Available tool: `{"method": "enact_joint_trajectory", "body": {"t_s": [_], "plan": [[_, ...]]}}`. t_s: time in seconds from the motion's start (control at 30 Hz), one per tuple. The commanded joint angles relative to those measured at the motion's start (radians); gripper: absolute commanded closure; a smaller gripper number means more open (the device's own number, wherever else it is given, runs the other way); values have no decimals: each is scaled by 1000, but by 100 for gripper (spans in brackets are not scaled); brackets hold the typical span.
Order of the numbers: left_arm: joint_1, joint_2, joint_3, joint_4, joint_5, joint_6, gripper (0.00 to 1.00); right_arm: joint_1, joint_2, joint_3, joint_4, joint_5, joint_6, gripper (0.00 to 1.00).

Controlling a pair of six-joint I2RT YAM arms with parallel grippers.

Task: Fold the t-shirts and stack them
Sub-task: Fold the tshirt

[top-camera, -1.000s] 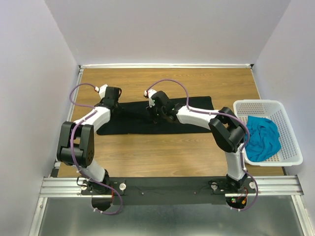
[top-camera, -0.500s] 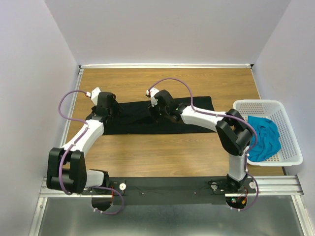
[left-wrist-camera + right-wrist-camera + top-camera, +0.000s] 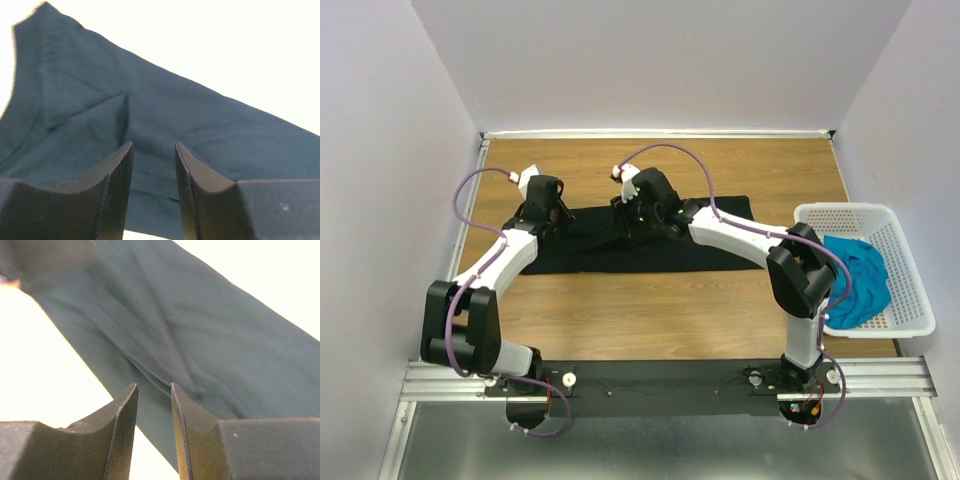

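Saw next to no shift in the black t-shirt over the last second: stayed laid out as a long flat band across the far middle of the table, left end dipping toward the near side, right end stopping just short of the basket. Caught the real movement in the arms instead. Found the left gripper back up by the shirt's far-left corner after dipping nearer and further left half a second before, with the elbow tucked in again too. Found the right gripper nudged a touch toward the far edge, over the middle of the band. Checked both wrist views: fingers only narrowly apart on each, nothing pinched between them, just dark cloth with a few soft creases showing past the tips. Couldn't tell from either view whether the tips actually touched the fabric. Read that as no fold made in this stretch, more like lining up for a pinch along the far edge. Guessed the thin layer could be a pain, easy to miss or to grab only a wrinkle. Spotted the teal t-shirt crumpled in the white basket off to the right, well apart from both grippers. Reckoned the job sat early on: no stack anywhere yet.
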Motion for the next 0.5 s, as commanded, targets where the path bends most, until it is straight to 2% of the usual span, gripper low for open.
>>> {"method": "enact_joint_trajectory", "body": {"t_s": [0.0, 0.13, 0.37, 0.47], "plan": [[-21, 92, 34, 6, 36, 23, 61, 1, 50, 98, 3, -163, 90, 60], [-21, 171, 46, 17, 36, 16, 66, 1, 127, 164, 11, -262, 135, 61], [-19, 302, 75, 33, 22, -4, 68, -11, 239, 151, 27, -234, 146, 68], [-19, 352, 82, 31, 17, -18, 68, -19, 242, 85, 43, -210, 149, 71]]}}
